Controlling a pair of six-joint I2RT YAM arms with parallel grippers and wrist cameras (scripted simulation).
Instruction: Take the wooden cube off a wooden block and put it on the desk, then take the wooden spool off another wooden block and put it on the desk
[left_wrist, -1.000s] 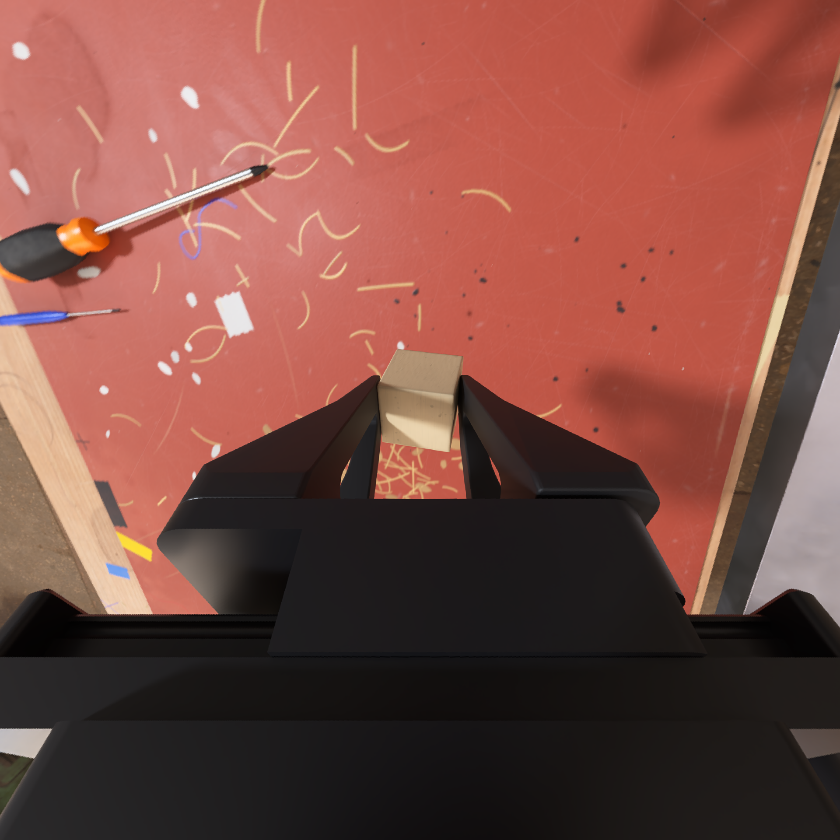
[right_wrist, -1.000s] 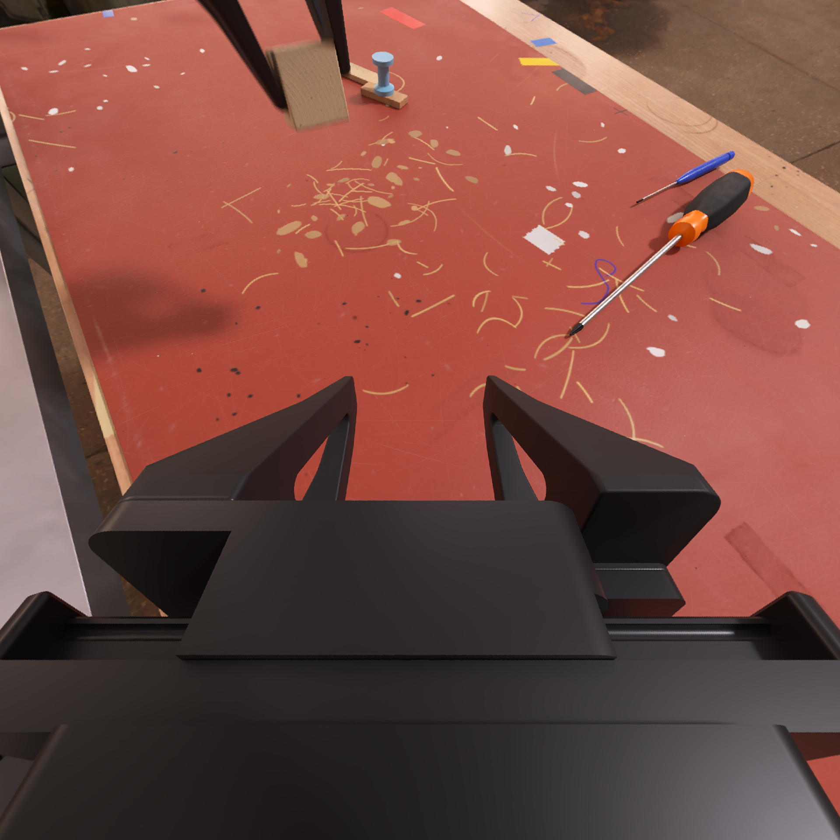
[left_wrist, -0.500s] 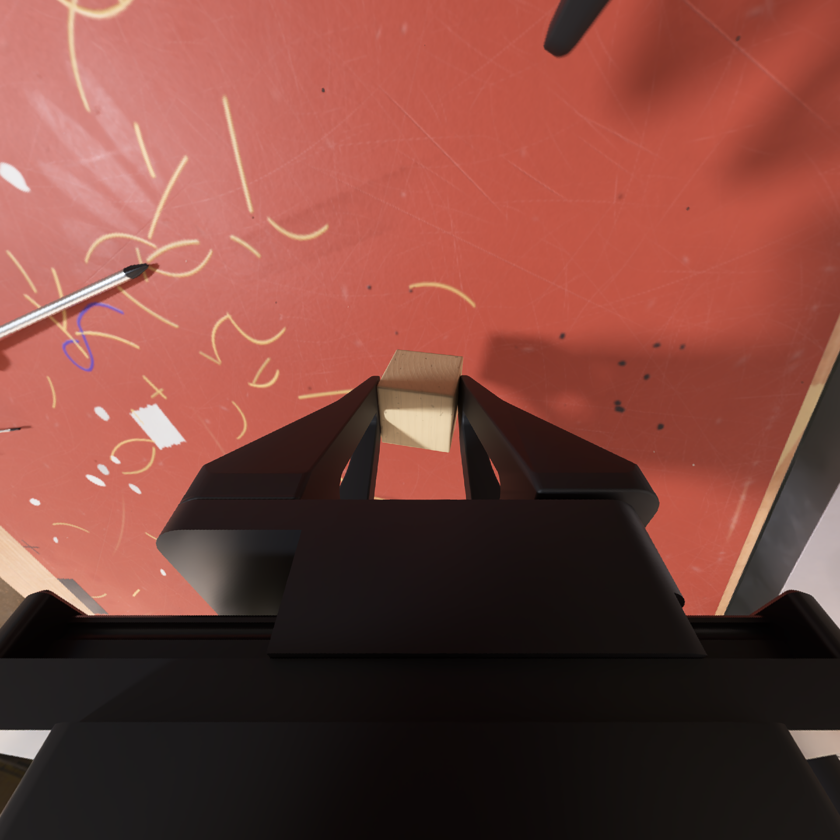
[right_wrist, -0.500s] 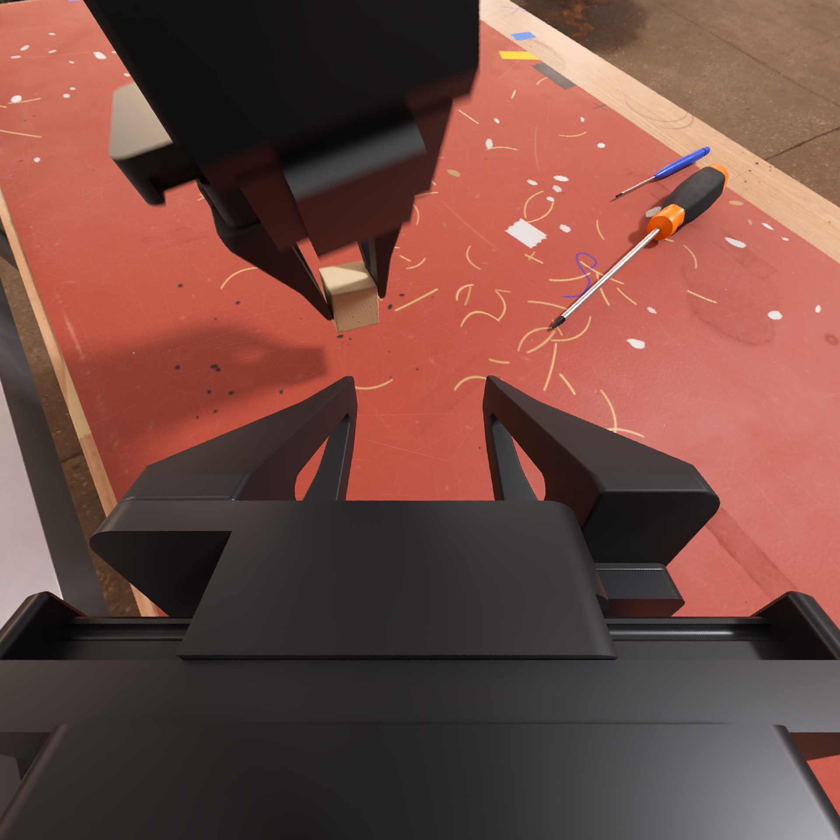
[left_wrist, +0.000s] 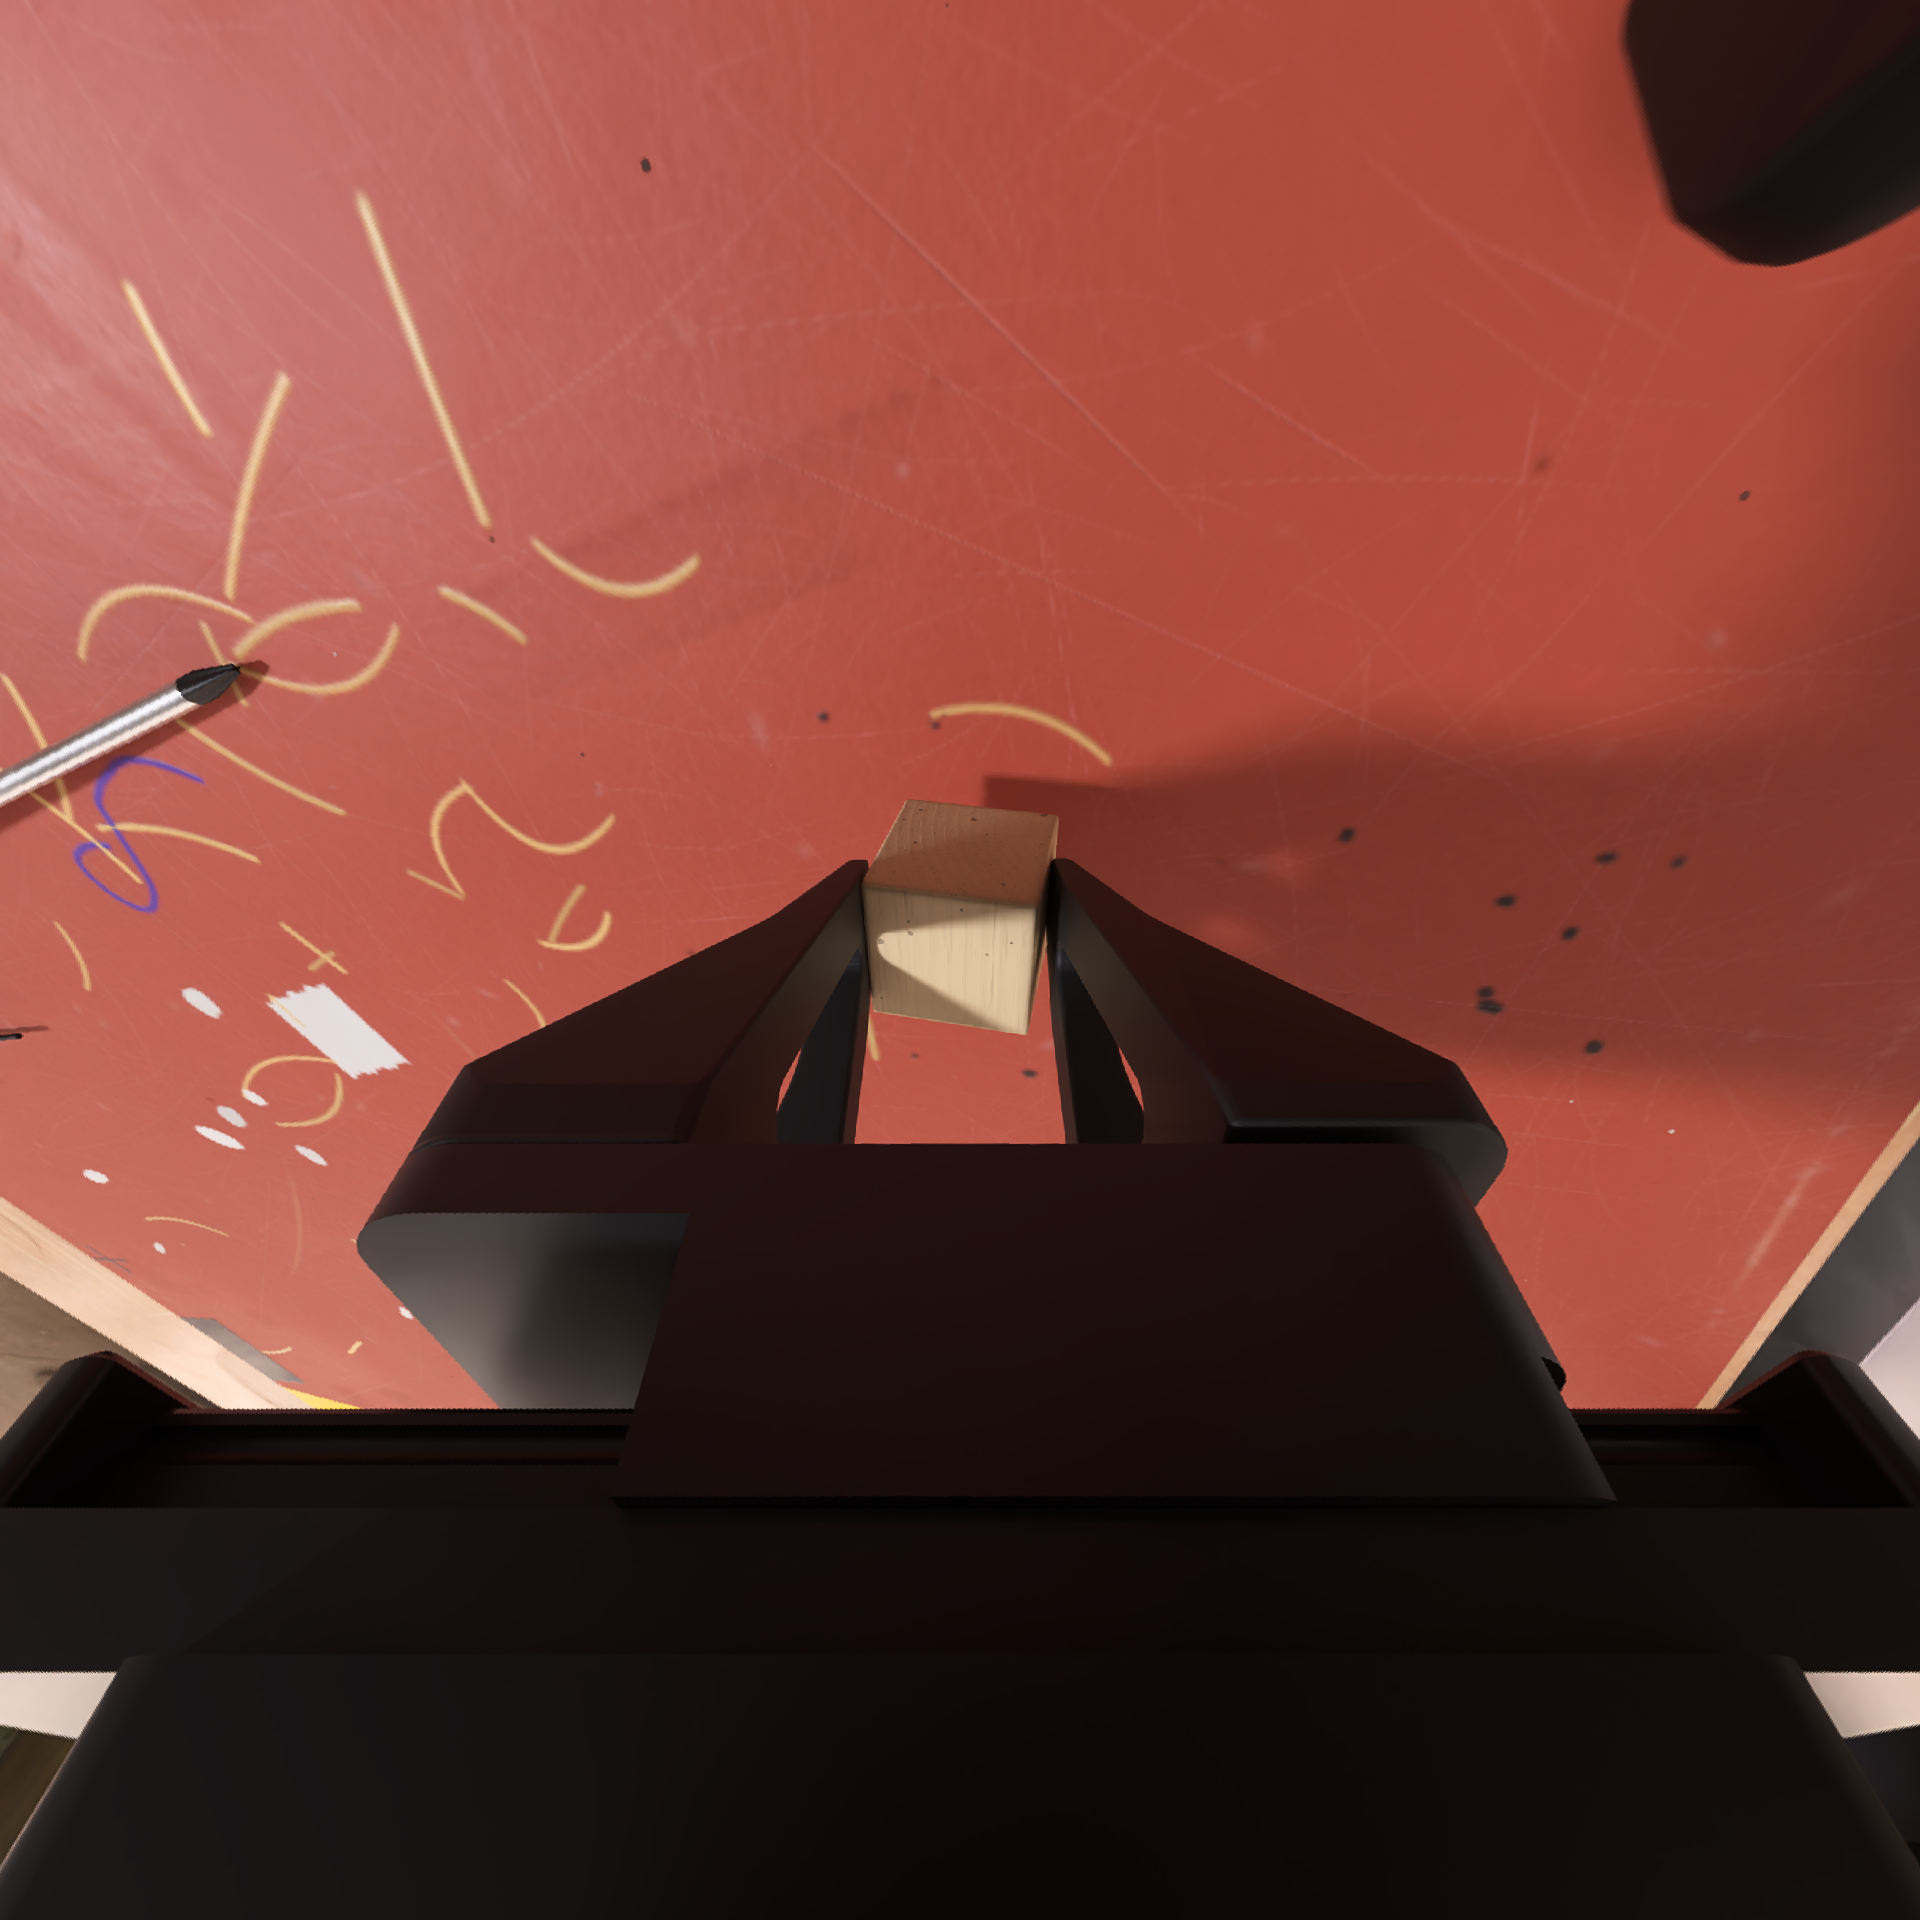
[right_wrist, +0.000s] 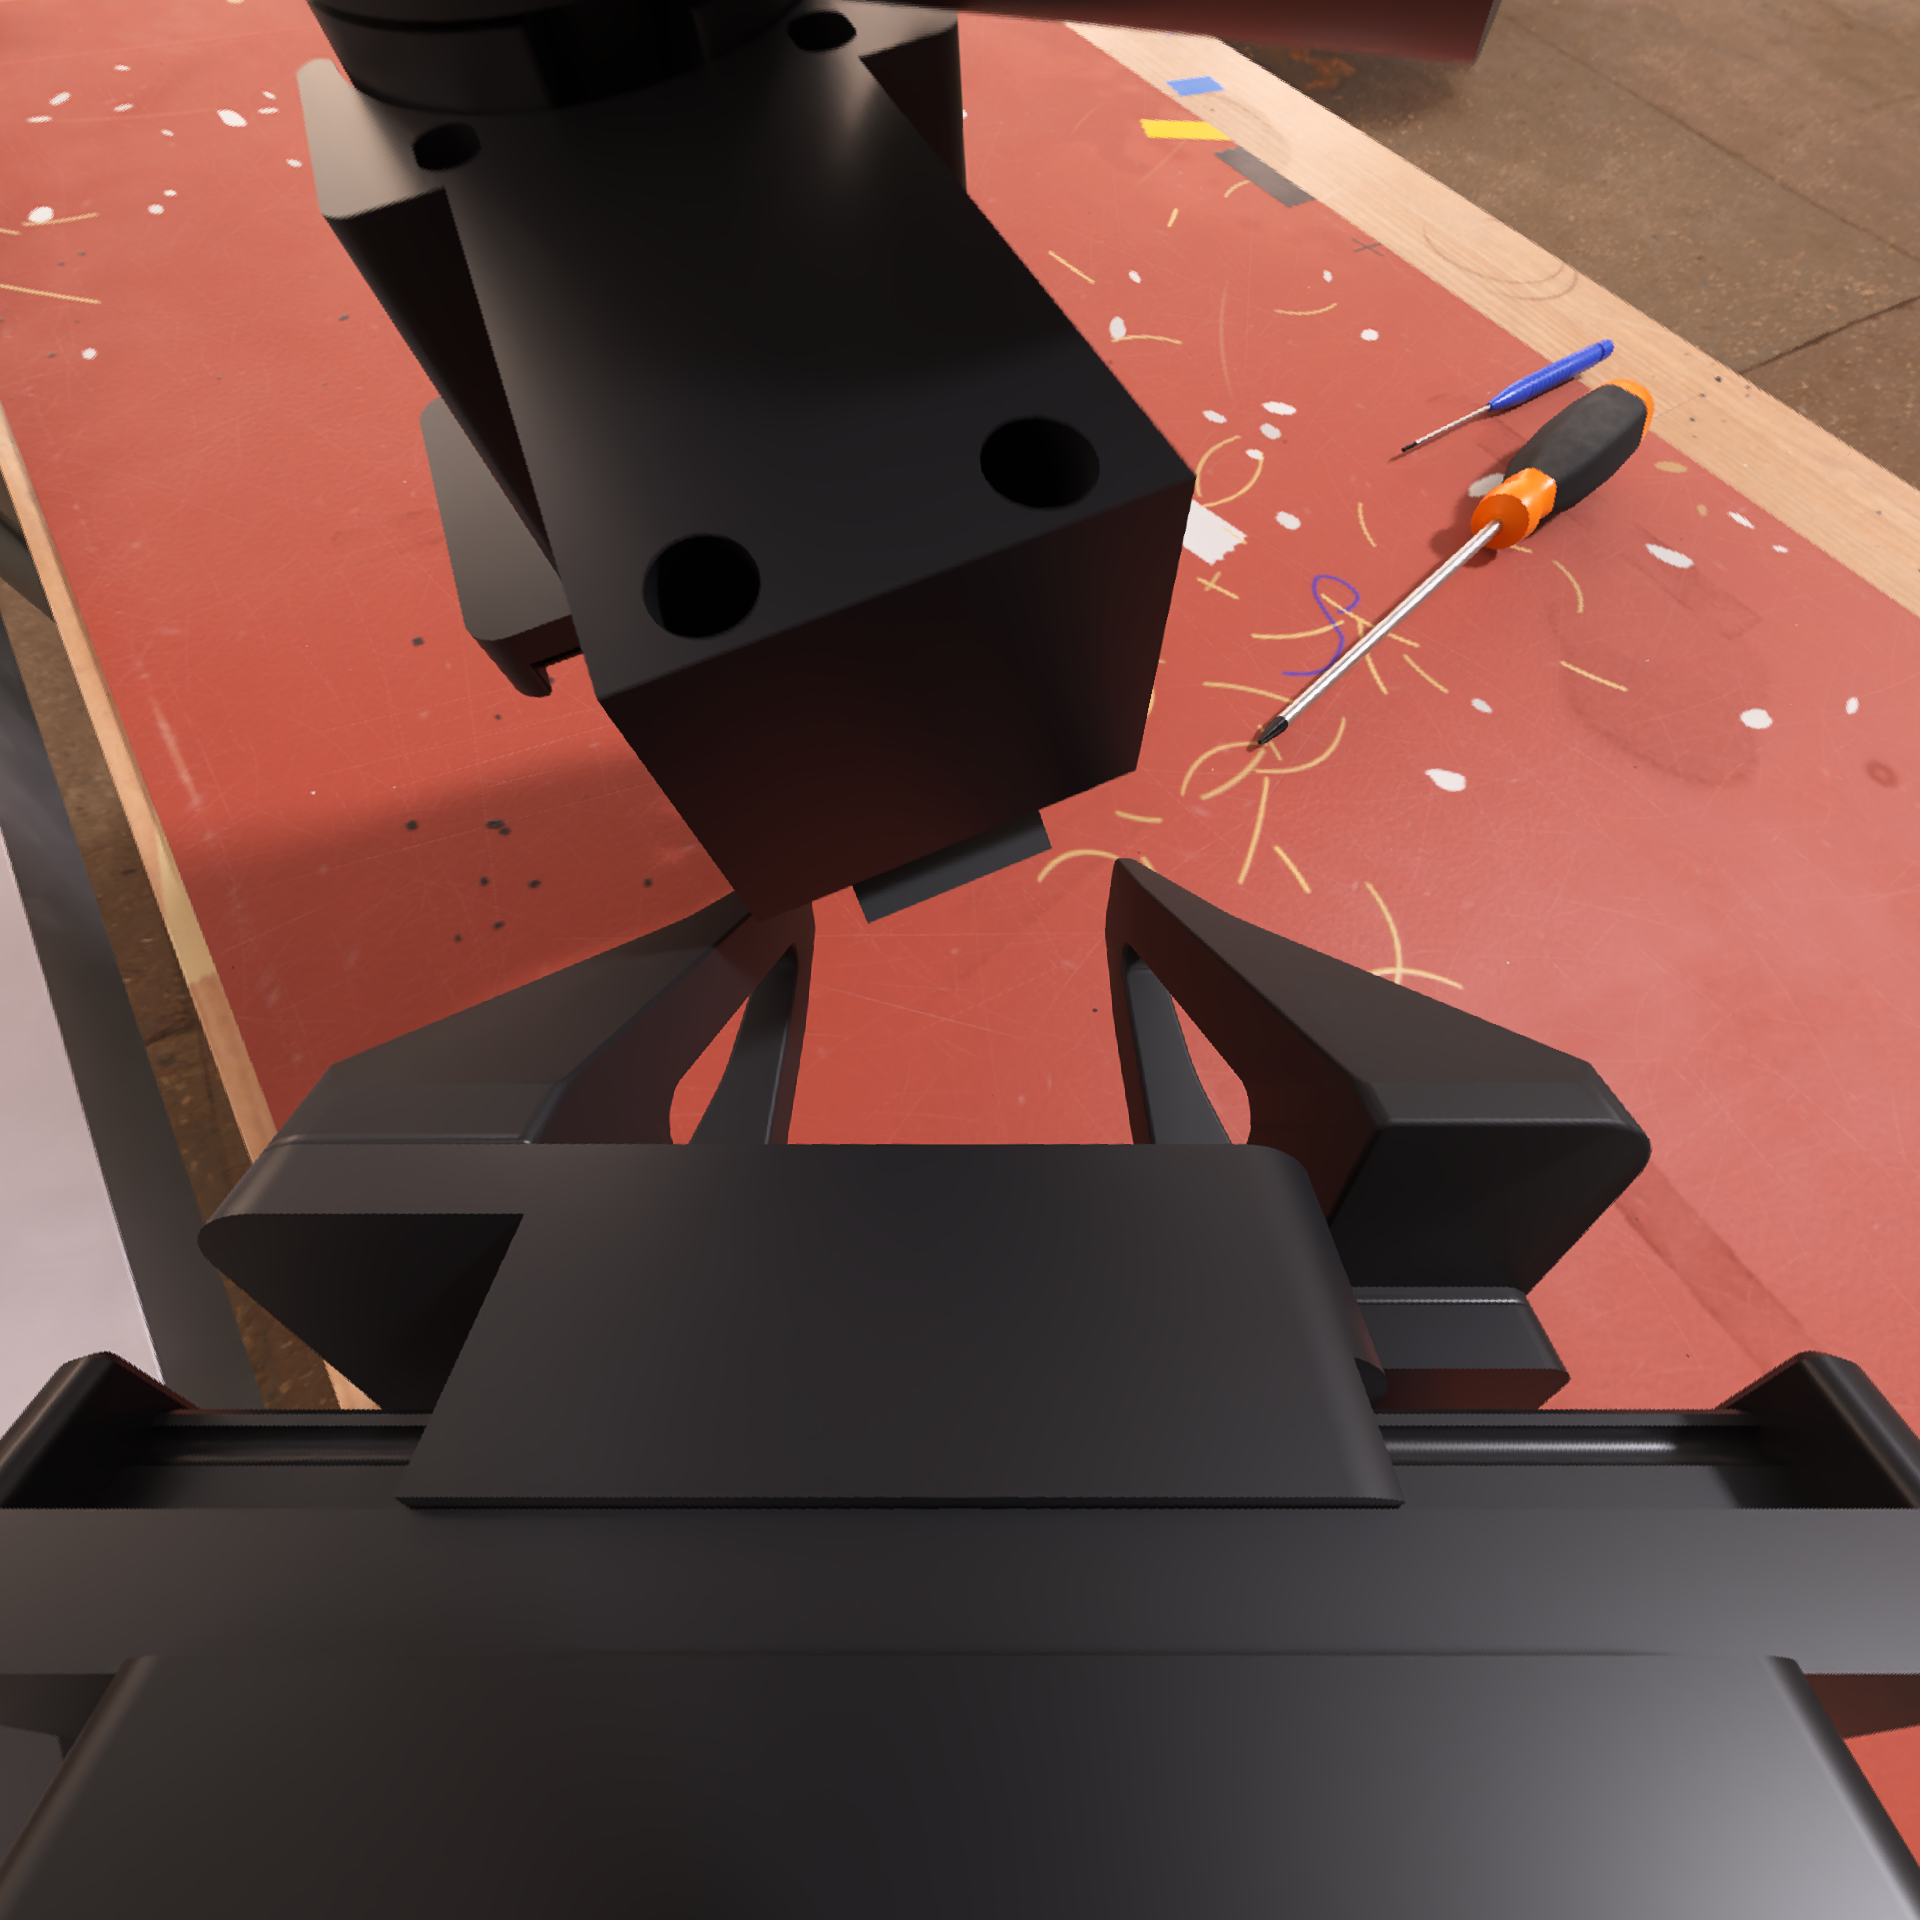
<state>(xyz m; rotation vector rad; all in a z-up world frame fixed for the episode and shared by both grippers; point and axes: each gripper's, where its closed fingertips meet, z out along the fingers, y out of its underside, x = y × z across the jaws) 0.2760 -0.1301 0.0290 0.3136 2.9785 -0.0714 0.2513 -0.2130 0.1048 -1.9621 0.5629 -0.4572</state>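
The left gripper (left_wrist: 956, 914) pinches the wooden cube (left_wrist: 954, 935) between its fingertips, one finger on each side face, and the cube hangs above the red desk (left_wrist: 1247, 436). In my judgement the coming move turns on this vertical gap: the desk lies straight ahead of the claw, at twelve o'clock in the left wrist view, with bare mat below the cube and a dark shadow off toward three o'clock. The cube has no long axis to align. The right gripper (right_wrist: 961, 925) stands wide and empty. From its camera the left arm's black body (right_wrist: 831, 520) fills twelve o'clock and hides the cube altogether. The orange-handled screwdriver (right_wrist: 1496, 520) lies at two o'clock, well apart. Neither spool nor blocks appear.
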